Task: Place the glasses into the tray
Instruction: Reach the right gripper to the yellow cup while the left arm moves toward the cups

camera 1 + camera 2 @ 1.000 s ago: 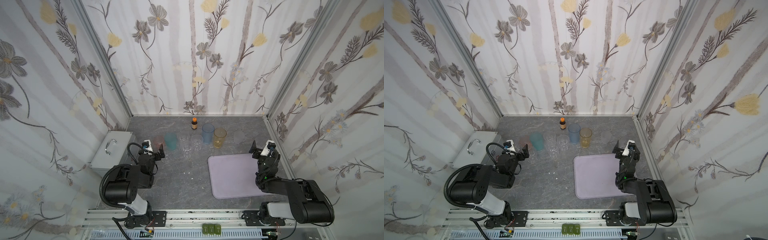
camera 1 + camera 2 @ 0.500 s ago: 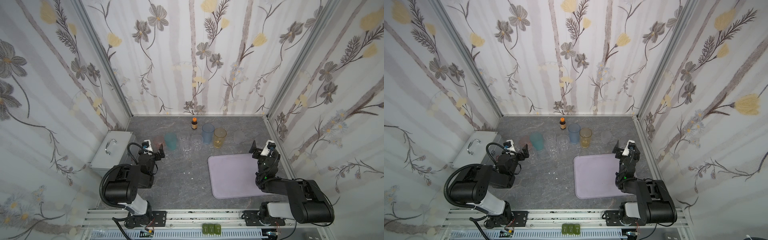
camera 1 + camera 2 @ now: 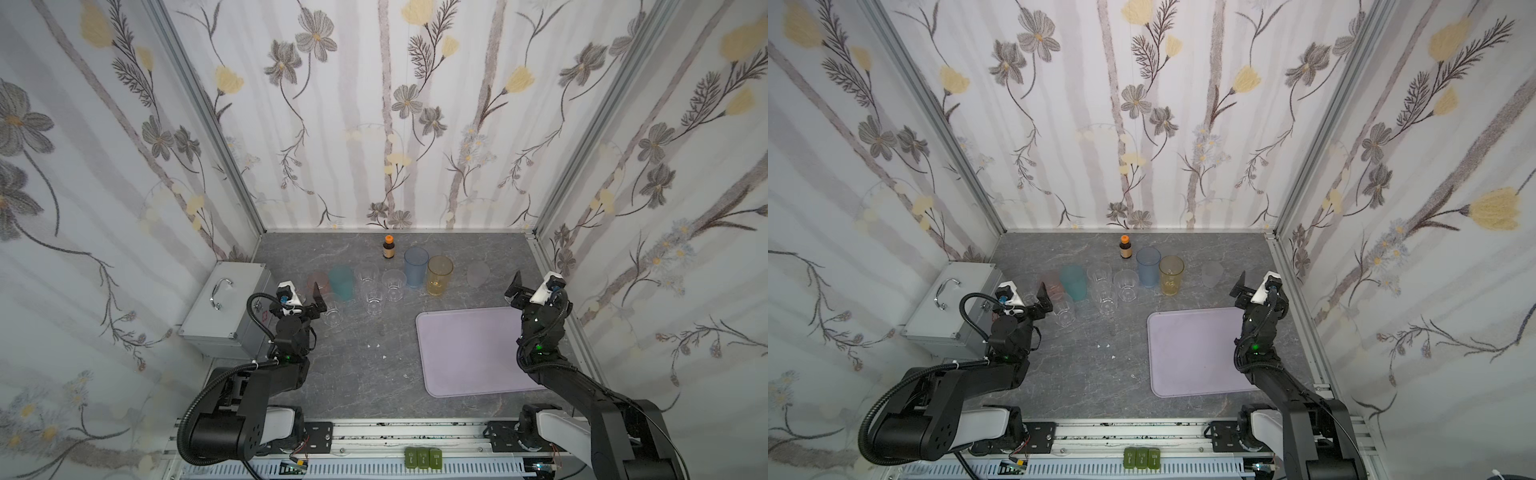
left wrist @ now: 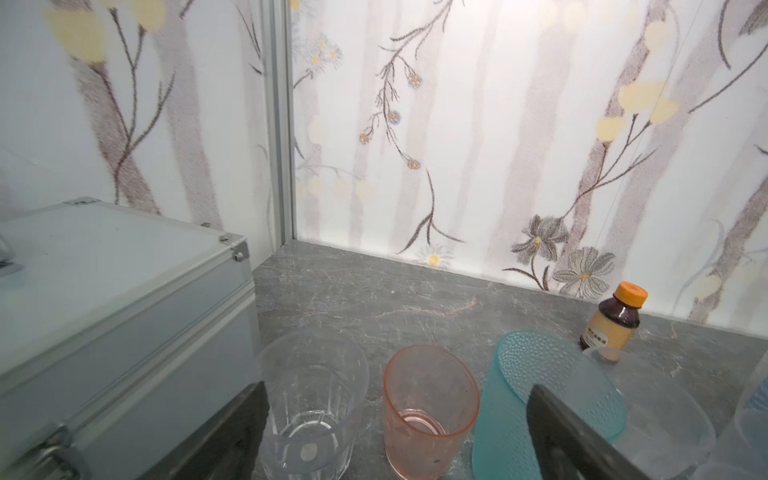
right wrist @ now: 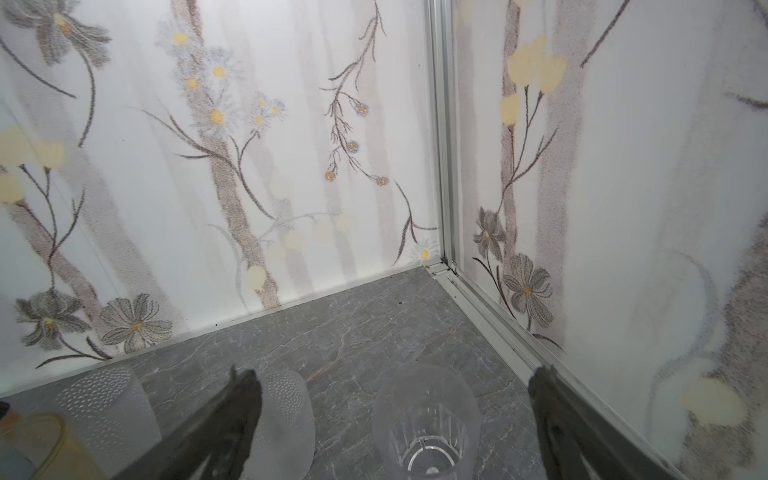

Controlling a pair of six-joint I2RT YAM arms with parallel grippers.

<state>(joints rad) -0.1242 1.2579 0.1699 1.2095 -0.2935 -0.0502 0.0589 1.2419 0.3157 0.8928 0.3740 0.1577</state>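
Tray [image 3: 469,353] flat on table. Glasses [image 3: 394,284] all off tray, upright, clustered beyond its far edge and far-left corner. Amber glass [image 3: 439,276] nearest that edge.

Left gripper [image 3: 309,297] well left of tray, fingers spread wide, gripping nothing. Pink glass [image 4: 428,411] ahead, in line with gap.

Right gripper [image 3: 532,291] at tray's far-right corner, fingers wide, empty. Clear faceted glass [image 5: 424,424] between them, clear of both.

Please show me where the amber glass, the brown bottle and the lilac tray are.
amber glass [image 3: 438,280]: in a top view, on its side wall.
brown bottle [image 4: 607,332]: left wrist view, on its label.
lilac tray [image 3: 465,353]: in a top view, on its bare floor.
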